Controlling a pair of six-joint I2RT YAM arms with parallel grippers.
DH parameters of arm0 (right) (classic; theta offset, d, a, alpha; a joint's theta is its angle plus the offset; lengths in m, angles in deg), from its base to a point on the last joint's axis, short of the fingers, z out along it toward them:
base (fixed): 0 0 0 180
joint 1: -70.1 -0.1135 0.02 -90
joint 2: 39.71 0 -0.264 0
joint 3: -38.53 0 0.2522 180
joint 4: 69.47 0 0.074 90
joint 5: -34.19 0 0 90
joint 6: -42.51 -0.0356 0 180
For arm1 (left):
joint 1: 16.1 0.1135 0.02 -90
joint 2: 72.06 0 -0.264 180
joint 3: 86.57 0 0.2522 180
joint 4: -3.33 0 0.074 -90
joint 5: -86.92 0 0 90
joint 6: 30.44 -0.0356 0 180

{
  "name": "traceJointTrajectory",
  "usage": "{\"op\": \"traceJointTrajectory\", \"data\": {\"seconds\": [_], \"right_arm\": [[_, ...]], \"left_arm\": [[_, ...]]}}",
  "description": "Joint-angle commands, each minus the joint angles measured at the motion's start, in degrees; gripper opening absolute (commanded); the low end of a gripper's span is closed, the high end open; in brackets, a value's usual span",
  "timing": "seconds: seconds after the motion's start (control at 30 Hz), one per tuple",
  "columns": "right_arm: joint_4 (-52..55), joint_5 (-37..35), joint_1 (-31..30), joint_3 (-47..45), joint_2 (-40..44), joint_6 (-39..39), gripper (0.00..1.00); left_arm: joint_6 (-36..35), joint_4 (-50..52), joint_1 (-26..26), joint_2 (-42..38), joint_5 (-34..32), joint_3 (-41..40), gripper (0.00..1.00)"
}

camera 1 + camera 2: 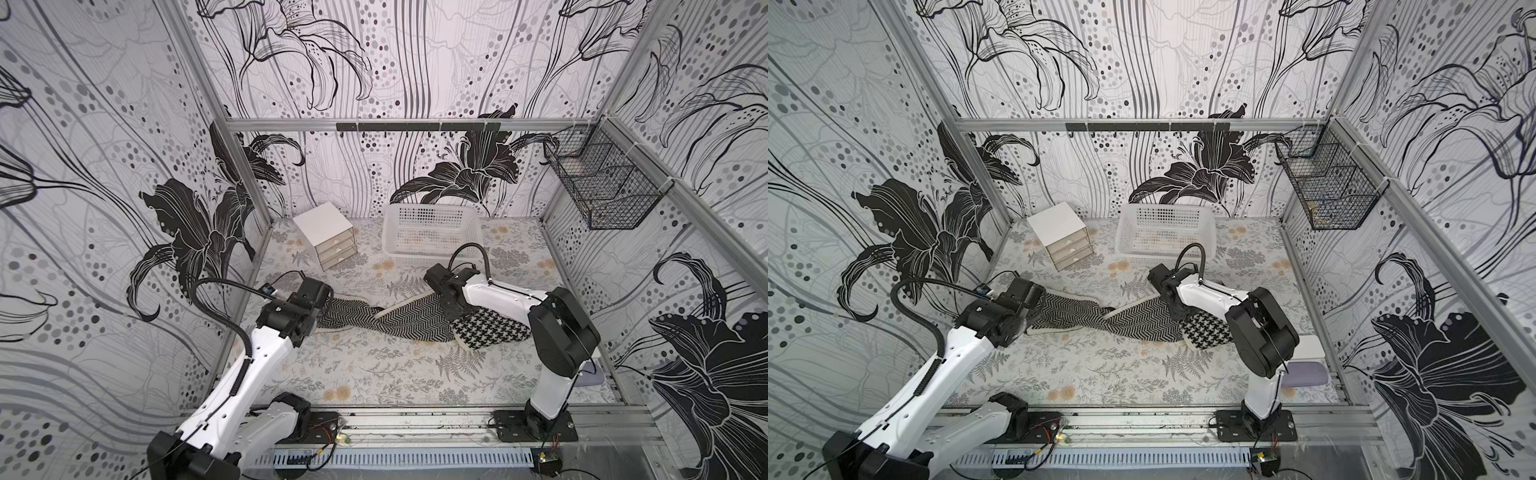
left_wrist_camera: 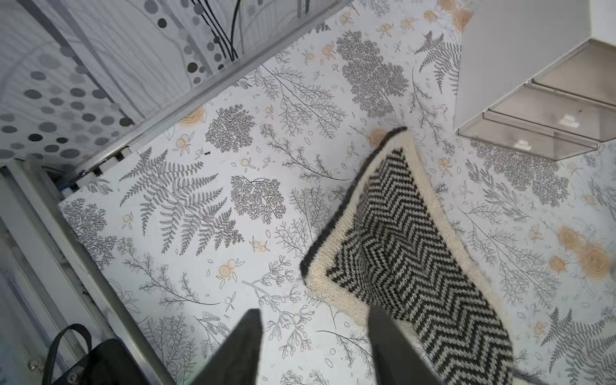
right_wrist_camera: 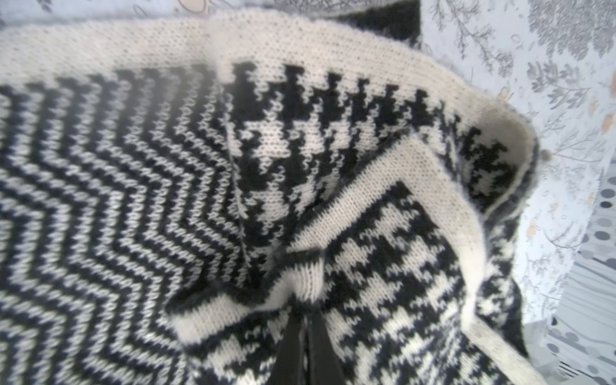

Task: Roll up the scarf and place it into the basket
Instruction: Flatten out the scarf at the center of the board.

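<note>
Scarf (image 1: 415,322) lies unrolled, stretched before basket (image 1: 428,220). Left gripper (image 2: 315,311): jaws wide, at herringbone end. Right gripper (image 3: 305,313): pinched onto houndstooth fold.

No legible text, no labels or brands, no numbers or signs

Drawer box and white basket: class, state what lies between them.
Nothing: the stretch between the drawer box and the basket is bare patterned table, seen in both top views.
</note>
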Motion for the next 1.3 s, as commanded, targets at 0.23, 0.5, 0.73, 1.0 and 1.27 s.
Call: {"op": "traceJointTrajectory", "data": {"seconds": [0.23, 0.5, 0.73, 1.0, 1.27], "right_arm": [[7.7, -4.0, 0.4, 6.4, 11.4, 2.8, 0.0], [13.0, -4.7, 0.6, 11.3, 17.7, 4.5, 0.0], [13.9, -4.9, 0.6, 14.1, 18.3, 6.9, 0.0], [14.6, -5.5, 1.9, 18.7, 18.3, 8.9, 0.0], [18.5, -11.9, 10.3, 25.4, 21.8, 12.9, 0.0]], "left_arm": [[-11.5, -22.3, 0.1, 12.5, 14.0, -2.8, 0.89], [-6.6, -19.6, -1.8, 20.9, 16.3, -2.6, 0.92], [1.3, -18.6, -3.3, 14.7, 14.1, -9.7, 0.93], [9.5, -15.2, -4.2, 16.0, 5.6, -12.5, 0.82], [13.3, -11.7, -0.4, 13.0, -4.0, -10.1, 0.0]]}}
